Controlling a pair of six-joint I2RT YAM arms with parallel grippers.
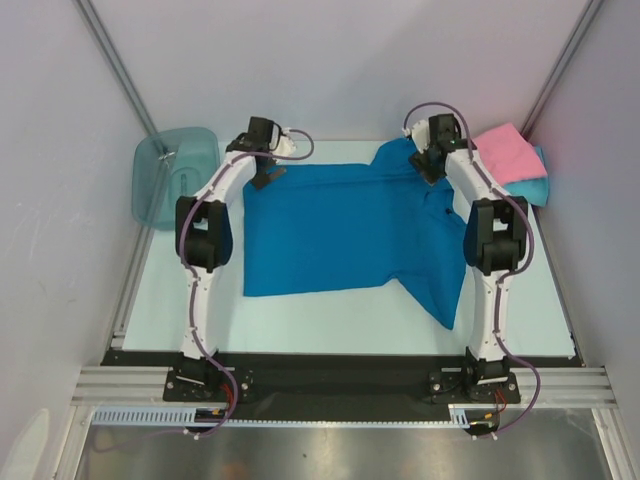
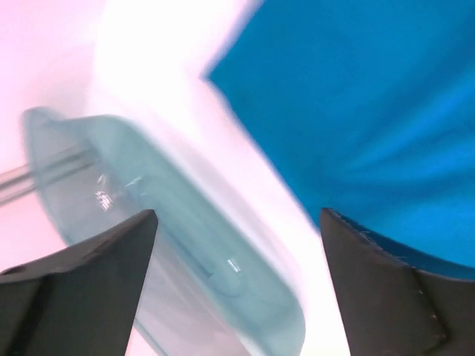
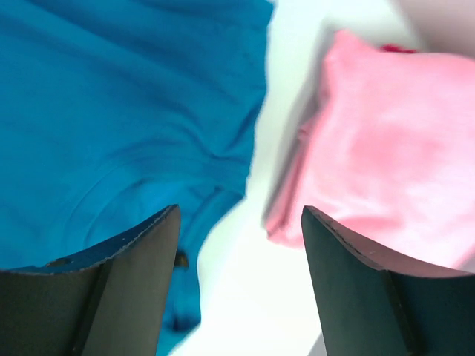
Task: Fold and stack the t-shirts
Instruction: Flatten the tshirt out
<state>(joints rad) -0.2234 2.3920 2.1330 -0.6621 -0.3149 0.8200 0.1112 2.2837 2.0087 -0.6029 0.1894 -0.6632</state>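
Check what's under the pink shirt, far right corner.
A lighter turquoise cloth pokes out from beneath the pink shirt along its right and near edges. The pink shirt covers the rest, so its shape and fold cannot be seen.

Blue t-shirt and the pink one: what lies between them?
Only a bare strip of pale table, seen in the right wrist view between the blue t-shirt and the pink t-shirt.

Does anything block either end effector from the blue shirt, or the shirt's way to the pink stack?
Nothing visible. The left end effector and right end effector, both open, are at the far edge of the blue shirt. Only bare table lies between it and the pink shirt; the bin sits far left.
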